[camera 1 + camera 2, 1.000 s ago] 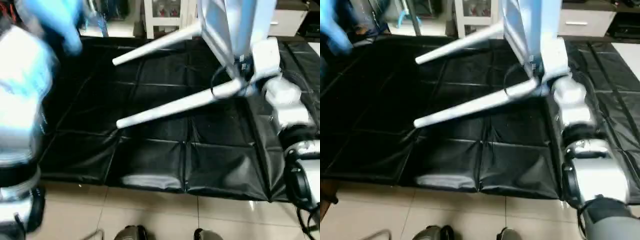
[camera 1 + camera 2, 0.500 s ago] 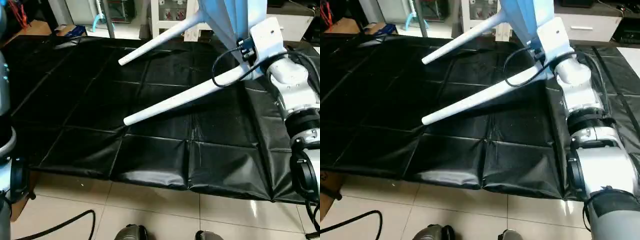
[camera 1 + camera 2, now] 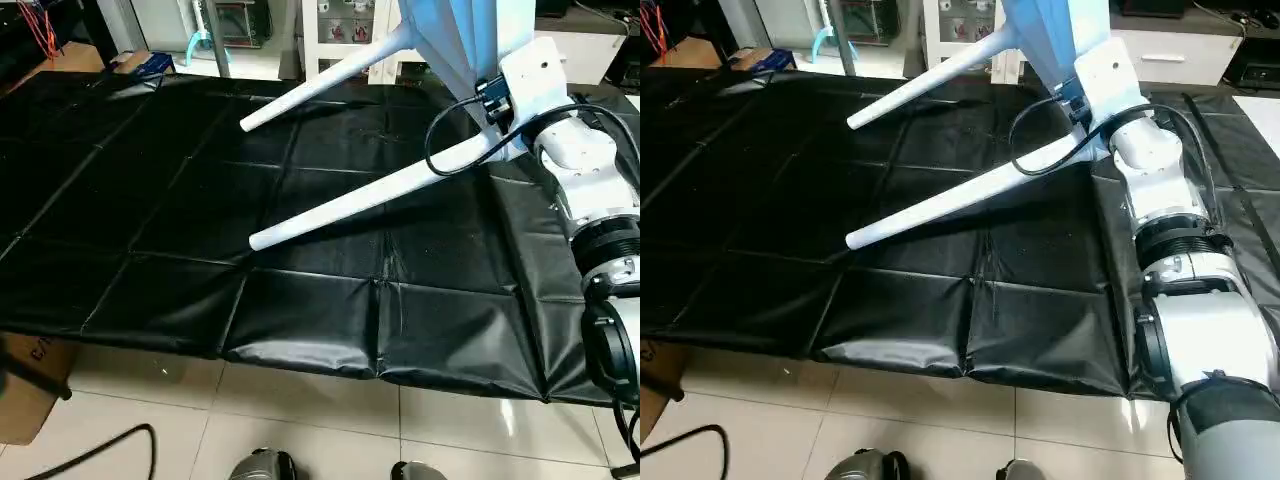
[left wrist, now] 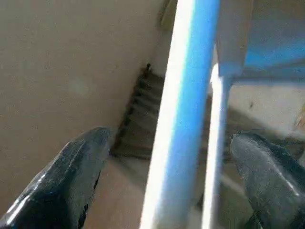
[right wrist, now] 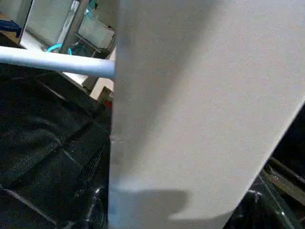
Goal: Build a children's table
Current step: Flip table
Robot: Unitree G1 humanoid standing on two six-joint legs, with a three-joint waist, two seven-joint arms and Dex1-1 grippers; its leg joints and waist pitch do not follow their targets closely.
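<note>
**Desk:** Where's the table right now?

**Me:** Up off the floor, tipped on its side over the black mat (image 3: 300, 300). I see the tabletop (image 3: 455, 35) at the top of my head view, with two legs sticking out of it toward my left and slanting down. The near leg (image 3: 370, 195) ends just above the mat; the far leg (image 3: 320, 90) hangs higher, farther back.

**Desk:** Which hand has it?

**Me:** The right gripper (image 3: 500, 115) sits at the base of the near leg, where it meets the tabletop. My head view hides the fingers behind the white wrist block and a looping black cable (image 3: 450, 140). The right wrist camera has a big white slab of the tabletop (image 5: 205, 109) pressed close, so I read it as pinched on the tabletop's edge, fingers partway apart.

**Desk:** And the left?

**Me:** The left gripper (image 4: 171, 181) is spread wide. Its two black fingers (image 4: 71, 181) stand either side of a white-blue bar of the table (image 4: 183, 114), touching nothing that I can see.

**Desk:** Surroundings?

**Me:** Tiled floor (image 3: 300, 420) in front of the mat, white furniture (image 3: 340, 25) behind.
</note>
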